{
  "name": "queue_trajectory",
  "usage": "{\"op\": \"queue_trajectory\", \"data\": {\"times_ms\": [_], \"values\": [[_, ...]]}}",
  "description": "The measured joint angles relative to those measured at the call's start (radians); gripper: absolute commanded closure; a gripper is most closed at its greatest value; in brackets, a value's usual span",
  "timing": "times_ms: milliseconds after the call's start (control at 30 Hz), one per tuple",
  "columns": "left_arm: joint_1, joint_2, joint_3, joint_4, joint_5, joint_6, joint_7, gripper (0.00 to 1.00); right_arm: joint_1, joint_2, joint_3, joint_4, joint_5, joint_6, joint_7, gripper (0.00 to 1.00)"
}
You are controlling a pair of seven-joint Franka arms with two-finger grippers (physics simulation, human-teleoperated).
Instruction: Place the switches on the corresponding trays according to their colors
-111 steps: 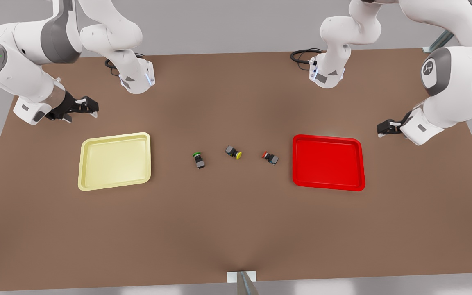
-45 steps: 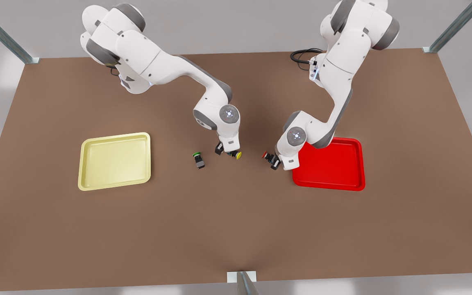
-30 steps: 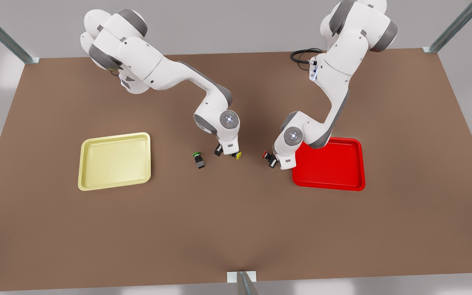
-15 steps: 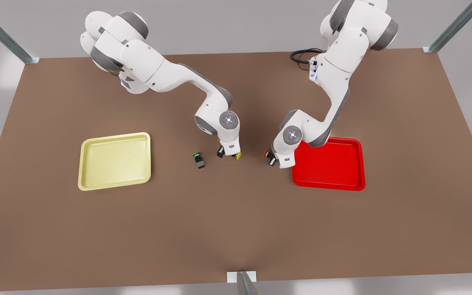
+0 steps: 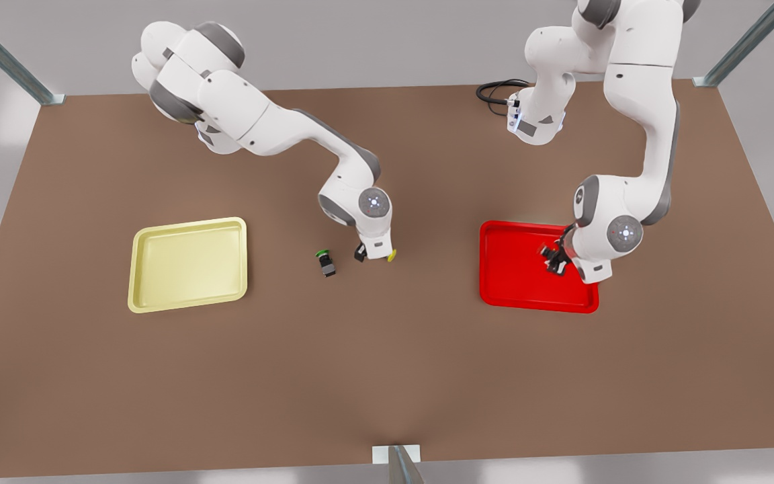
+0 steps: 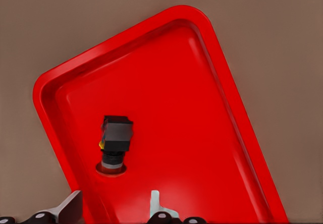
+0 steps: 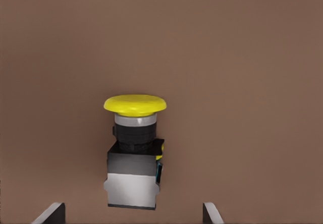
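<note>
Left gripper (image 6: 113, 211), fingers spread, hovers over the red switch (image 6: 115, 142) lying in the red tray (image 6: 212, 148); right gripper (image 7: 131, 216), fingers parted, straddles the yellow switch (image 7: 133, 153).

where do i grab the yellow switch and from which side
Take the yellow switch by its square dark body, across the two flat sides, coming from above: it lies on its side and the round cap overhangs. The right gripper straddles it, open; the left gripper is over the red tray.
</note>
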Motion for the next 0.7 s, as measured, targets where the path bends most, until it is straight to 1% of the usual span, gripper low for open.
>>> {"op": "queue_trajectory", "data": {"times_ms": [67, 100, 167, 233, 267, 300, 333, 367, 400, 433, 467, 567, 633, 667, 700], "values": [[0.002, 0.003, 0.0, 0.053, -0.002, -0.021, 0.036, 0.0, -0.001, 0.005, -0.001, -0.001, 0.003, 0.0, -0.003, 0.0], [0.01, 0.003, 0.0, 0.123, -0.002, -0.072, 0.127, 0.0, -0.001, 0.009, 0.0, -0.001, 0.004, 0.0, -0.004, 0.0], [0.008, -0.022, -0.009, 0.278, -0.001, -0.2, 0.441, 0.0, -0.001, 0.015, 0.0, -0.001, 0.005, 0.002, -0.007, 0.0], [0.008, -0.131, -0.042, 0.319, 0.011, -0.279, 0.892, 0.02, 0.0, 0.016, 0.0, -0.001, 0.003, 0.003, -0.009, 0.0], [0.03, -0.152, -0.043, 0.41, 0.016, -0.427, 0.971, 0.0, 0.001, 0.016, 0.0, -0.001, 0.003, 0.003, -0.009, 0.0], [0.06, -0.15, -0.044, 0.502, 0.018, -0.502, 0.985, 0.05, 0.001, 0.018, 0.0, 0.0, 0.004, 0.008, -0.008, 0.0], [0.077, -0.146, -0.053, 0.525, 0.019, -0.503, 0.978, 0.0, 0.001, 0.018, 0.0, -0.001, 0.005, 0.009, -0.009, 0.0], [0.063, -0.15, -0.058, 0.54, 0.02, -0.532, 1.0, 0.0, 0.0, 0.019, -0.001, 0.0, 0.003, 0.011, -0.009, 0.05], [0.032, -0.154, -0.047, 0.534, 0.022, -0.595, 1.217, 0.0, 0.001, 0.023, -0.001, 0.001, 0.0, 0.013, -0.016, 0.34], [0.032, -0.193, -0.046, 0.47, 0.025, -0.594, 1.256, 0.0, 0.001, 0.025, 0.0, 0.004, 0.0, 0.017, -0.02, 0.46], [0.044, -0.228, -0.046, 0.42, 0.027, -0.568, 1.226, 0.0, 0.001, 0.025, 0.0, 0.009, -0.001, 0.016, -0.023, 0.49], [0.061, -0.216, -0.044, 0.438, 0.03, -0.565, 1.163, 0.0, 0.001, 0.025, 0.0, 0.009, 0.0, 0.015, -0.023, 0.55], [-0.019, -0.149, 0.0, 0.524, 0.03, -0.594, 1.143, 0.0, -0.001, 0.025, -0.001, 0.009, 0.001, 0.015, -0.023, 0.55], [-0.055, -0.069, -0.001, 0.638, 0.03, -0.653, 1.134, 0.0, -0.001, 0.025, 0.0, 0.009, 0.001, 0.015, -0.024, 0.55], [-0.055, -0.063, -0.001, 0.643, 0.03, -0.654, 1.129, 0.0, -0.001, 0.025, -0.001, 0.009, 0.002, 0.014, -0.024, 0.54]]}}
